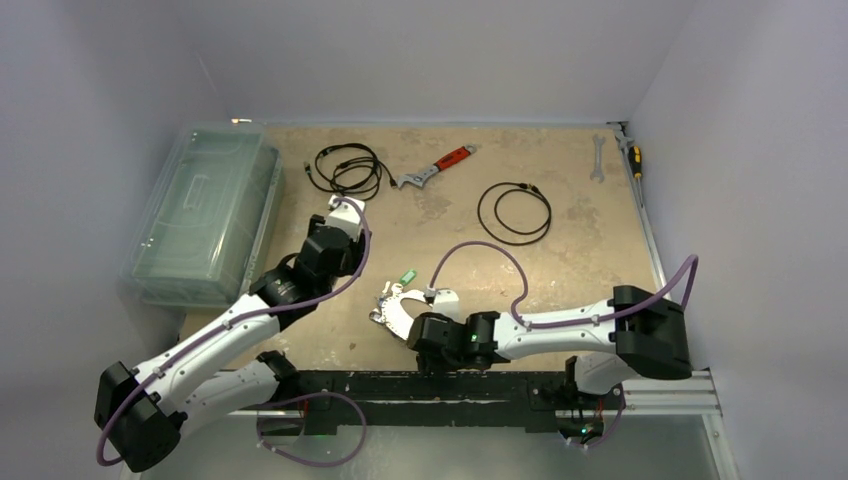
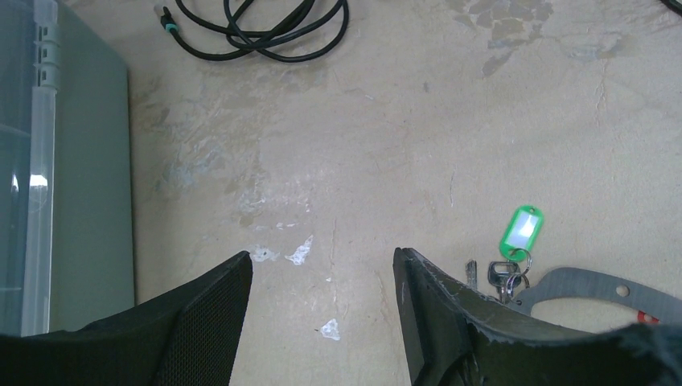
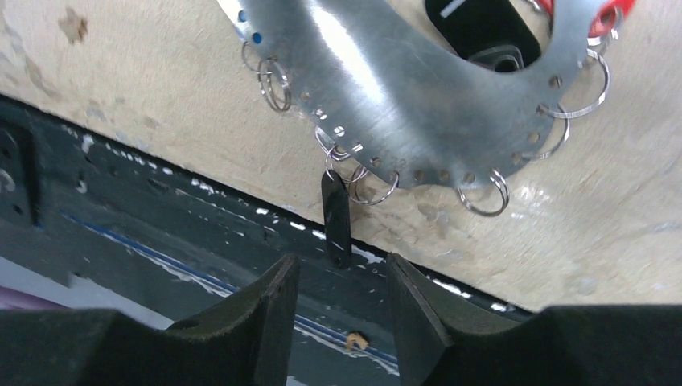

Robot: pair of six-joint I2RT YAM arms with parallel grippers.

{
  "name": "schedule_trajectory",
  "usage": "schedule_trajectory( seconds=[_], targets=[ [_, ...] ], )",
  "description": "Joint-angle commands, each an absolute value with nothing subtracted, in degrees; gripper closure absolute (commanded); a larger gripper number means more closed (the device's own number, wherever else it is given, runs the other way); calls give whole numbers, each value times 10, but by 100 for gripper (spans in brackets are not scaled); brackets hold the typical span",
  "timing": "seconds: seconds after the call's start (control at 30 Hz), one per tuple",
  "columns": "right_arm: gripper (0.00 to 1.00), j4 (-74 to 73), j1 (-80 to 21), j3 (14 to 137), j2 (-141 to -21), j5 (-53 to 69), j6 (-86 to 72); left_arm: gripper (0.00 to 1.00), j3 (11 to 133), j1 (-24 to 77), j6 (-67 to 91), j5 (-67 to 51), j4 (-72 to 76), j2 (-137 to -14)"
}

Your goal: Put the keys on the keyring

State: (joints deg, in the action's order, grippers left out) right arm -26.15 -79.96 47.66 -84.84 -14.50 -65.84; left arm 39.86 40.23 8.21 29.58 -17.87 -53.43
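Observation:
The keyring (image 1: pixel 398 306) is a flat grey metal hoop lying near the table's front edge, with holes and small split rings round its rim (image 3: pixel 378 88). A dark tag (image 3: pixel 336 217) hangs from one split ring over the table edge. My right gripper (image 3: pixel 342 265) is open, its fingertips on either side just short of the tag's tip. Keys (image 2: pixel 505 277) with a green tag (image 2: pixel 521 229) lie at the hoop's far side (image 2: pixel 579 283). My left gripper (image 2: pixel 322 259) is open over bare table to the left of them.
A clear plastic box (image 1: pixel 200 215) stands at the left. Two black cable coils (image 1: pixel 345 168) (image 1: pixel 514 212), a red-handled wrench (image 1: pixel 437 167), a spanner (image 1: pixel 598 157) and a screwdriver (image 1: pixel 634 160) lie at the back. A black rail (image 1: pixel 420 385) runs along the front edge.

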Motion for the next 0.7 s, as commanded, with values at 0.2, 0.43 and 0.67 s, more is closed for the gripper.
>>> schedule_trajectory(
  seconds=[0.2, 0.43, 0.67],
  targets=[
    [57, -262, -802, 429, -832, -231, -931, 36, 411, 399, 100, 285, -168, -499],
    [61, -267, -803, 453, -852, -265, -940, 36, 405, 398, 97, 278, -163, -476],
    [60, -243, -802, 422, -827, -264, -968, 36, 404, 399, 97, 264, -163, -470]
  ],
)
